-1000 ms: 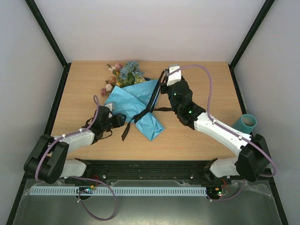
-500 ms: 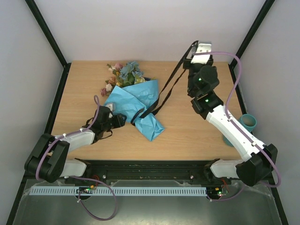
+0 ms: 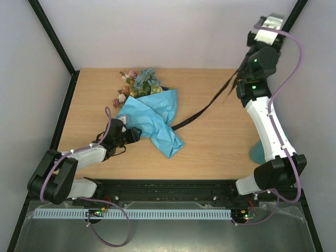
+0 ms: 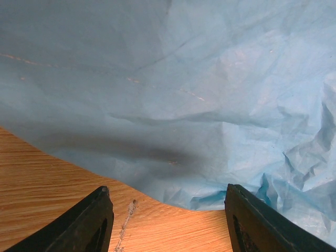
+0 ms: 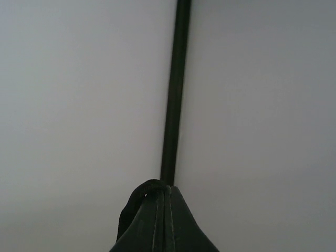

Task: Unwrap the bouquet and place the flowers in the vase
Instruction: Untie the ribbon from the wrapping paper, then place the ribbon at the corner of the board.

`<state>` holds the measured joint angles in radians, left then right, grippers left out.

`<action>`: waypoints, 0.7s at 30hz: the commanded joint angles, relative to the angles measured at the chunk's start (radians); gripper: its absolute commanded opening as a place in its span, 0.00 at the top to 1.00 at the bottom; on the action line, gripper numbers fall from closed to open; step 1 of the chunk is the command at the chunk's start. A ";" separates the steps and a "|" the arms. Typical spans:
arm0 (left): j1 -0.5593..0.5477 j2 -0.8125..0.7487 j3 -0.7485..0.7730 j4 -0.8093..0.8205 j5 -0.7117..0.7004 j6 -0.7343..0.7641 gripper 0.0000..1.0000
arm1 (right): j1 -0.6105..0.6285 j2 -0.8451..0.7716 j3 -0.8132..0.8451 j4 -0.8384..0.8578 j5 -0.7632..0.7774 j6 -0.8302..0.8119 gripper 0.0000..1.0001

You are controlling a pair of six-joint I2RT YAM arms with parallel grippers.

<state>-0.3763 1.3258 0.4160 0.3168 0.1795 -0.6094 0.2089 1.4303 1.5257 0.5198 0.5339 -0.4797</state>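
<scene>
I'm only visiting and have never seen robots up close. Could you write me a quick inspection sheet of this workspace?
Surface: wooden table, no spills seen.
Job's things: bouquet lying down, paper-wrapped; flowers poking out at the far end; black ribbon stretched taut toward the right; teal vase mostly hidden behind the right arm.
Clutter: nothing seen.
Grippers: left gripper open at the paper's edge; right gripper shut on the ribbon, raised high.
Cables: purple cables looped along both arms.
Surroundings: pale walls, black frame posts.
</scene>
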 commanded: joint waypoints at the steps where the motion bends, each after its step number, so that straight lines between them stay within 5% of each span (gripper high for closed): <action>1: 0.005 -0.010 0.012 0.008 0.003 0.002 0.40 | -0.073 0.047 0.207 -0.008 -0.012 -0.047 0.99; 10: 0.005 -0.031 0.007 0.005 0.003 0.000 0.40 | -0.121 0.185 0.443 -0.163 -0.077 -0.005 0.99; 21: 0.005 -0.056 0.001 -0.007 -0.014 0.005 0.40 | -0.122 0.086 -0.100 -0.065 -0.192 0.357 0.99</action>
<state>-0.3763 1.2900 0.4160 0.3157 0.1780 -0.6098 0.0864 1.5501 1.5738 0.4244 0.3958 -0.2981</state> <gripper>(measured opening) 0.599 0.016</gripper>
